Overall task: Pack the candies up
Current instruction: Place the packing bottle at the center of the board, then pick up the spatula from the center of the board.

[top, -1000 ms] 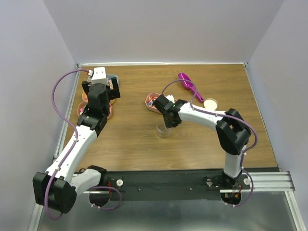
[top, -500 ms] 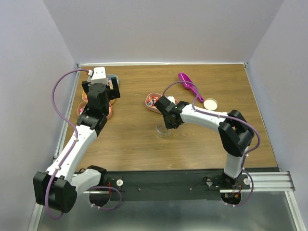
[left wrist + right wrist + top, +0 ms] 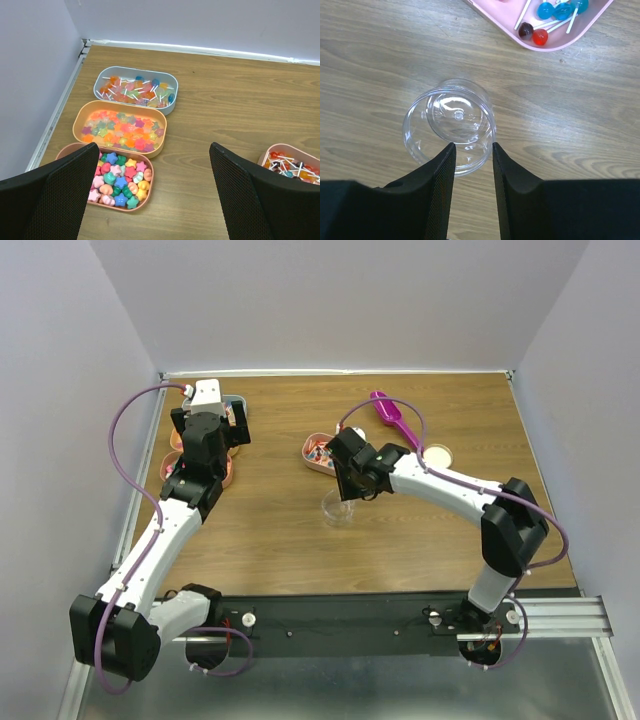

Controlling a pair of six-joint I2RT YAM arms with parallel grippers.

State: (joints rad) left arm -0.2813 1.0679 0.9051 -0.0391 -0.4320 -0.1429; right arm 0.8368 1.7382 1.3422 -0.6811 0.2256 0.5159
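Two black mesh fingers [image 3: 60,195] of the left gripper [image 3: 154,150] fill the lower corners of the left wrist view. They are spread wide, with nothing between them. Three trays run up the left of the frame on the wooden table [image 3: 225,90]. The farthest is a grey-blue tray [image 3: 135,69] of lollipops [image 3: 135,90]. Next comes an orange tray [image 3: 79,126] of translucent star gummies [image 3: 122,130]. The nearest is a salmon tray [image 3: 152,180] of opaque star-shaped candies [image 3: 120,175], which lies just beside the left finger. A pink tray [image 3: 290,146] with more lollipops shows at the right edge, by the other finger.

In the right wrist view, the right gripper [image 3: 472,147] has its fingers drawn close, leaving a narrow slot where bare wood shows. It clamps nothing. A clear jar [image 3: 447,120] stands upright just above the fingertips at centre frame, its near rim crossing the top of the slot. The jar holds no candy. Red, dark and blue lollipops lie in the pink tray at the upper right, apart from the fingers.

From the top external view, the left gripper hangs over the trays at the left edge, and its opening cannot be told from here. The right gripper hovers between the jar and the pink tray. A magenta scoop [image 3: 390,412] and a round cream lid [image 3: 437,454] lie to the upper right.
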